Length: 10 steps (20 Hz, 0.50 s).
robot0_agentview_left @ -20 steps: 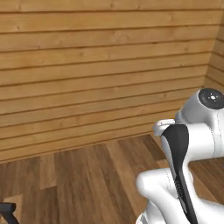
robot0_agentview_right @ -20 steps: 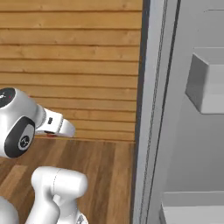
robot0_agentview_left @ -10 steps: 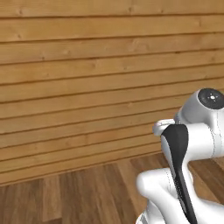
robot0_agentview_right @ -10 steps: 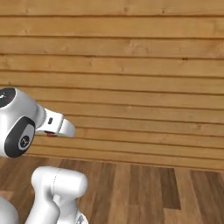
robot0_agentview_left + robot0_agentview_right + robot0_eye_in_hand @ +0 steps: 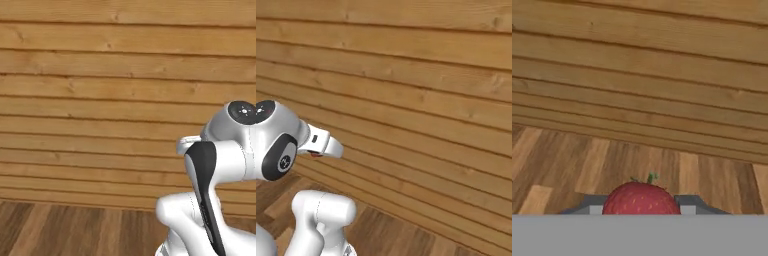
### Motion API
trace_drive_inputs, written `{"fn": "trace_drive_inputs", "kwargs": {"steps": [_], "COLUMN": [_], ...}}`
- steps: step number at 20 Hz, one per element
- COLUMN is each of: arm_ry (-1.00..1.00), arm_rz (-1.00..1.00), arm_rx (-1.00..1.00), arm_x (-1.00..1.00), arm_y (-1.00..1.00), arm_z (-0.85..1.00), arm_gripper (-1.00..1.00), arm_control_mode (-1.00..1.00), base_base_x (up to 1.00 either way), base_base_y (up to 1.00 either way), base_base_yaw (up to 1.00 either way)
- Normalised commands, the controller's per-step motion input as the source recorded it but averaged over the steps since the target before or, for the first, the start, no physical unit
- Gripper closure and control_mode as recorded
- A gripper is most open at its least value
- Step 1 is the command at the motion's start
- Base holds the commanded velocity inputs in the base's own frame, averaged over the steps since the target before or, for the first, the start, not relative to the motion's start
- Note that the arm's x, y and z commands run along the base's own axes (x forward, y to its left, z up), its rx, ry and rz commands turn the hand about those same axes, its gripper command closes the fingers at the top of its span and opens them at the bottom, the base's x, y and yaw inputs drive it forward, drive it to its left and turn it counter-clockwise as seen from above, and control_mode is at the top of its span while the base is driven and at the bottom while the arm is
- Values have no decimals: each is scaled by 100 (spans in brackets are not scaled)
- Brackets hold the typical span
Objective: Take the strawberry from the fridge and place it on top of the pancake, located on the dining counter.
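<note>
Strawberry [image 5: 641, 199] at bottom centre of hand view, clamped betw. the two dark finger tips of gripper [image 5: 640, 206], w/ plank floor [image 5: 572, 160] across mid-frame beyond it & wood-slat wall [image 5: 642, 65] filling upper half.

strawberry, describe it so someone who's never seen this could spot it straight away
Look past the wall of wooden planks and the wooden floor to the bottom of the hand view. There the strawberry sits between the gripper fingertips: round, red, speckled, with a small green stem, the only red thing against all the brown.
</note>
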Motion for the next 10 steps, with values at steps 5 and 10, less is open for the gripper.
{"fn": "trace_drive_inputs", "kwargs": {"steps": [5, 10], "arm_ry": [0, 0], "arm_rz": [0, 0], "arm_rx": [0, 0], "arm_x": [0, 0], "arm_y": [0, 0], "arm_z": [0, 0], "arm_gripper": [100, 100], "arm_control_mode": [100, 100], "base_base_x": [86, 83], "base_base_y": [46, 41], "base_base_yaw": [69, 67]}}
